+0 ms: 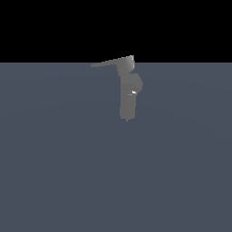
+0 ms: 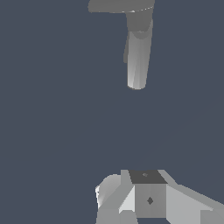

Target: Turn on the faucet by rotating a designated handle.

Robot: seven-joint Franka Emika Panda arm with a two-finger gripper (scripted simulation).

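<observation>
Gripper (image 2: pixel 148 199) shows only in the wrist view, as a pale grey-and-white blocky mass at the frame edge; no separate fingertips visible, so I can't tell if it's open or closed. It holds nothing and touches nothing that I can see.

Small plain grey blocky faucet (image 1: pixel 128 93) stands alone on the flat slate-blue ground (image 1: pixel 54 172). Arm is out of frame in the exterior view. In the wrist view the faucet (image 2: pixel 139 57) sits well apart from the gripper, straight out ahead of it, bare ground between.

Key relation: long thin flat grey lever handle (image 1: pixel 111 62) sits on top of the faucet column, joined at a boxy hub, long axis roughly level, tapering to a point toward the exterior view's left of the column. In the wrist view the handle (image 2: pixel 118 6) is on the far end of the faucet, partly cropped.

Judgement: approach not yet closed; gripper has to travel to the faucet's top and meet the lever out near its tip, away from the hub, to push it around.
</observation>
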